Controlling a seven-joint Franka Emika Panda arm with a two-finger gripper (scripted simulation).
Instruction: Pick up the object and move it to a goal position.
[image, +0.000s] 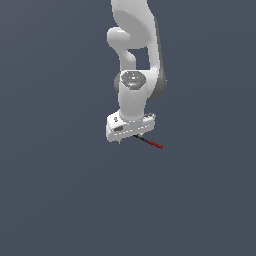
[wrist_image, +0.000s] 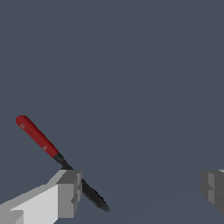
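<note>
Smooth, glossy white robot arm (image: 134, 55) of rounded, tubular segments, reaching down from the top of the exterior view, with a flat grey disc at the wrist joint. Below it, a boxy white pincer (image: 129, 138), matte and hard-edged, with only short finger stubs visible under the housing in the exterior view.

Very thin, short, straight rod (image: 150, 142), red for about half of its length and black for the other half, lying slantwise just beside the pincer, toward the exterior view's right. Black end tucked close under the pincer body, red end pointing away and slightly lower in the picture. In the wrist view, the same rod (wrist_image: 41, 139) shown closer: a rounded, smooth red shaft narrowing into a black, tapered, slightly rough-edged tip.

Pincer spread wide in the wrist view: one blocky grey fingertip (wrist_image: 69, 192) with stepped, faceted faces right against the rod's black part, the other fingertip (wrist_image: 213, 188) far off at the opposite edge of the picture. Not closed on the rod; actual contact between the near fingertip and the rod impossible to tell.

Plain, uniform dark slate-blue surface (image: 60, 200) all around, flat and untextured.
</note>
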